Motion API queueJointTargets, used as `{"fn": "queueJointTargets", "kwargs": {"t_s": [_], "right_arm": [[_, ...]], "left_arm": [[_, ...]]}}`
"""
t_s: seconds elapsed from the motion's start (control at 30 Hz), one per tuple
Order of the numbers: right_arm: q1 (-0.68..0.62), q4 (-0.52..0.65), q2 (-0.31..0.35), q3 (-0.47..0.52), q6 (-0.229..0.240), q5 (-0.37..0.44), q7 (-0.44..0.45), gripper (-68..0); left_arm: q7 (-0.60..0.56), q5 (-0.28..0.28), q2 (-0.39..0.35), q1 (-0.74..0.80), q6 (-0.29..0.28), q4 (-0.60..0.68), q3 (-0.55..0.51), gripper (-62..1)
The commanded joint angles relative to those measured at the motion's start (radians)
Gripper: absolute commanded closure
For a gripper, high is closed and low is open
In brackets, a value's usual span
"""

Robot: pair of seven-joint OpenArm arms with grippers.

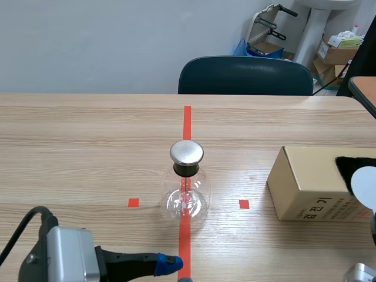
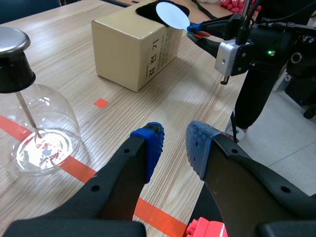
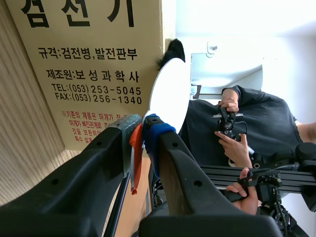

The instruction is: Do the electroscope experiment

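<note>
- My left gripper (image 1: 170,263) hung well above the near edge of the table. Its blue pads (image 2: 154,148) were a narrow gap apart and held nothing.
- From that gripper the electroscope (image 1: 187,191) stood near, at about 12 o'clock in the scene view, on the orange-red tape line. It was a clear glass flask, upright, with its long axis vertical. A thin rod (image 2: 27,111) ran down from the black stopper (image 1: 187,170), and the round metal cap (image 1: 187,152) on top faced straight up.
- At about 3 o'clock from the flask, and well apart from it, lay the cardboard box (image 1: 311,182). Something dark and furry (image 1: 351,161) rested on its top.
- My right gripper (image 3: 140,126) was beside the box's near right corner. It was clamped on the white disc (image 3: 170,94) by its orange handle (image 3: 135,153), and the disc stood up above the fingertips — just beside the dark patch.
- The relation I was steering by: from the disc (image 1: 365,182) the metal cap lay between 9 and 10 o'clock, across open table. The left gripper was nearer the flask, but the right one had the disc, so I judged the next move was the right arm's — a sweep leftward to bring the disc over the upward-facing cap.
</note>
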Motion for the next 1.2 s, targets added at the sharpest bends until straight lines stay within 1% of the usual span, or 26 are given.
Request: {"fn": "queueJointTargets", "kwargs": {"t_s": [0.0,0.07,0.3,0.4,0.5,0.73,0.83,0.93,1.17], "right_arm": [[-0.003,0.014,0.013,0.000,-0.043,0.005,-0.004,-0.8],[-0.003,0.014,0.013,0.000,-0.043,0.005,-0.004,-0.8],[-0.003,0.014,0.013,0.001,-0.043,0.005,-0.013,-0.8],[-0.003,0.014,0.013,0.001,-0.043,0.005,-0.013,-0.8],[-0.002,0.014,0.013,0.001,-0.043,0.007,-0.013,-0.8],[-0.002,0.017,0.014,0.001,-0.043,0.007,-0.012,-0.8],[-0.003,0.045,0.014,0.001,-0.043,0.006,-0.035,-0.8],[-0.003,0.092,0.014,0.001,-0.043,0.006,-0.066,-0.8],[-0.002,0.199,0.014,-0.012,-0.043,0.006,-0.132,-0.8]], "left_arm": [[-0.022,-0.044,0.013,-0.050,0.065,0.002,-0.068,-14.7],[-0.030,-0.043,0.013,-0.050,0.065,0.002,-0.068,-12.7],[-0.048,-0.043,0.013,-0.048,0.066,0.002,-0.068,-12.6],[-0.089,-0.043,0.013,-0.034,0.066,0.002,-0.068,-12.5],[-0.128,-0.031,0.013,-0.016,0.066,0.002,-0.068,-9.9],[-0.157,-0.021,0.013,-0.005,0.069,-0.004,-0.068,-9.8],[-0.184,-0.021,0.013,-0.005,0.069,-0.015,-0.068,-9.7],[-0.206,-0.021,0.013,-0.005,0.069,-0.032,-0.068,-8.5],[-0.285,-0.021,0.013,-0.005,0.069,-0.077,-0.068,-8.5]]}}
